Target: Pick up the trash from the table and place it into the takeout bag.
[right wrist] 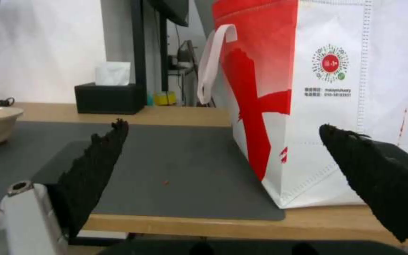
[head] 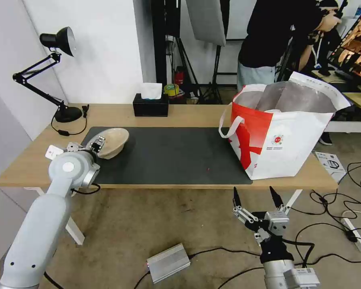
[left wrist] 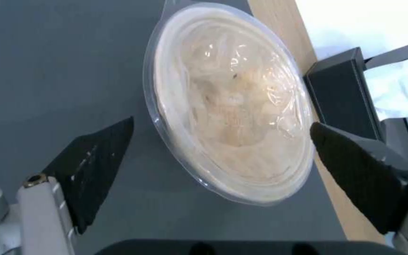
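A shallow beige bowl (head: 115, 140) under a clear lid, the trash in view, sits at the left end of the dark mat (head: 168, 156) on the table (head: 188, 114). My left gripper (head: 95, 144) is right at its near-left rim. In the left wrist view this gripper (left wrist: 222, 124) is open, its black fingers standing either side of the bowl (left wrist: 232, 106). The white and red takeout bag (head: 284, 136) stands open at the table's right end. My right gripper (head: 253, 196) is held open in front of the table, above the height of its top, facing the bag (right wrist: 331, 106).
A black tissue box (head: 150, 105) stands at the table's back edge and a black desk lamp (head: 56, 72) at the back left. A tiny red crumb (head: 207, 169) lies on the mat. On the floor are a silver box (head: 168, 263) and cables.
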### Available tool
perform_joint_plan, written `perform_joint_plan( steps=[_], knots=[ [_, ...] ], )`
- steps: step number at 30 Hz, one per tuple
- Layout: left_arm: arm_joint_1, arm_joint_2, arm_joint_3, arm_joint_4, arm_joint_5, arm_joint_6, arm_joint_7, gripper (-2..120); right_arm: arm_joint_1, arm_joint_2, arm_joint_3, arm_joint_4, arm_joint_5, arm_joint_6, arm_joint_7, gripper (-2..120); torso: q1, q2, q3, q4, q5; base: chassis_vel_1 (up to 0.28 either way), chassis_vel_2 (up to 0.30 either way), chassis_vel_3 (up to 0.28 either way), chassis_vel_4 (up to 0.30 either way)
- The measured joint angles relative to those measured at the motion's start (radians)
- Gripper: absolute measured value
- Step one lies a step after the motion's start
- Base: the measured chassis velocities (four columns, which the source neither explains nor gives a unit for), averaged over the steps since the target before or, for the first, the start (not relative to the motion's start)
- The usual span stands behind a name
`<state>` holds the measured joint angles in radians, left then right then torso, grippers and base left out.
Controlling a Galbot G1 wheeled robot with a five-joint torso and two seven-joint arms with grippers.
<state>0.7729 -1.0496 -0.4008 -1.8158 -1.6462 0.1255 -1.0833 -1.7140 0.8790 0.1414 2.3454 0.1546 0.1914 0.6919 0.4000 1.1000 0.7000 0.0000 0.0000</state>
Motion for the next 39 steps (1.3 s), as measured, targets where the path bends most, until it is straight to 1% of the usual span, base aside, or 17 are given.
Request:
perform_joint_plan(
  steps=[10, 18, 25, 26, 28, 29, 33, 34, 35, 37, 38, 39],
  knots=[
    [-0.032, -0.02, 0.019, 0.043, 0.006, 0.001, 0.002, 100, 0.0, 0.0, 0.0, 0.0, 0.0, 0.0, 0.0, 100, 0.0, 0.0, 0.0, -0.0001, 0.0, 0.0, 0.0, 0.0, 0.0],
    [-0.052, -0.035, 0.033, 0.084, 0.015, 0.002, 0.018, 100, 0.0, 0.0, 0.0, 0.0, 0.0, 0.0, 0.0, 100, 0.0, 0.0, 0.0, 0.0, 0.0, 0.0, 0.0, 0.0, 0.0],
    [-0.053, -0.042, 0.034, 0.089, 0.02, 0.001, 0.027, 99, 0.0, 0.0, 0.0, 0.0, 0.0, 0.0, 0.0, 100, 0.0, 0.0, 0.0, 0.0, 0.0001, 0.0, 0.0, 0.0, 0.0],
    [-0.052, -0.042, 0.034, 0.089, 0.021, 0.001, 0.029, 97, 0.0, 0.0, 0.0, 0.0, 0.0, 0.0, 0.0, 100, 0.0, 0.0, 0.0, 0.0, 0.0, 0.0, 0.0, 0.0, 0.0],
    [-0.052, -0.042, 0.035, 0.089, 0.021, -0.002, 0.033, 88, 0.0, 0.0, 0.0, 0.0, 0.0, 0.0, 0.0, 100, 0.0, 0.0, 0.0, 0.0, 0.0, 0.0, 0.0, 0.0, 0.0],
    [-0.052, -0.042, 0.035, 0.089, 0.021, -0.002, 0.033, 88, 0.0, 0.0, 0.0, 0.0, 0.0, 0.0, 0.0, 100, 0.0, 0.0, 0.0, 0.0, 0.0, 0.0, 0.0, 0.0, 0.0],
    [-0.049, -0.037, 0.035, 0.082, 0.021, -0.011, 0.049, 71, 0.0, 0.0, 0.0, 0.0, 0.0, 0.0, 0.0, 100, 0.0, 0.0, 0.0, 0.0, 0.0, 0.0, 0.0, 0.0, 0.0],
    [-0.049, -0.037, 0.035, 0.082, 0.021, -0.011, 0.049, 71, 0.0, 0.0, 0.0, 0.0, 0.0, 0.0, 0.0, 100, 0.0, 0.0, 0.0, 0.0, 0.0, 0.0, 0.0, 0.0, 0.0],
    [-0.048, -0.035, 0.034, 0.081, 0.021, -0.011, 0.05, 65, 0.0, 0.0, 0.0, 0.0, 0.0, 0.0, 0.0, 100, 0.0, 0.0, 0.0, 0.0, 0.0, 0.0, 0.0, 0.0, 0.0],
    [-0.043, -0.034, 0.034, 0.081, 0.024, -0.011, 0.05, 59, 0.0, 0.0, 0.0, 0.0, 0.0, 0.0, 0.0, 100, 0.0, 0.0, 0.0, 0.0, 0.0, 0.0, 0.0, 0.0, 0.0],
    [-0.038, -0.033, 0.034, 0.08, 0.027, -0.011, 0.05, 52, 0.0, 0.0, 0.0, 0.0, 0.0, 0.0, 0.0, 100, 0.0, 0.0, 0.0, 0.0, 0.0001, 0.0, 0.0, 0.0, 0.0],
    [-0.038, -0.033, 0.034, 0.08, 0.027, -0.011, 0.05, 52, 0.0, 0.0, 0.0, 0.0, 0.0, 0.0, 0.0, 100, 0.0, 0.0, 0.0, 0.0, 0.0001, 0.0, 0.0, 0.0, 0.0]
  ],
)
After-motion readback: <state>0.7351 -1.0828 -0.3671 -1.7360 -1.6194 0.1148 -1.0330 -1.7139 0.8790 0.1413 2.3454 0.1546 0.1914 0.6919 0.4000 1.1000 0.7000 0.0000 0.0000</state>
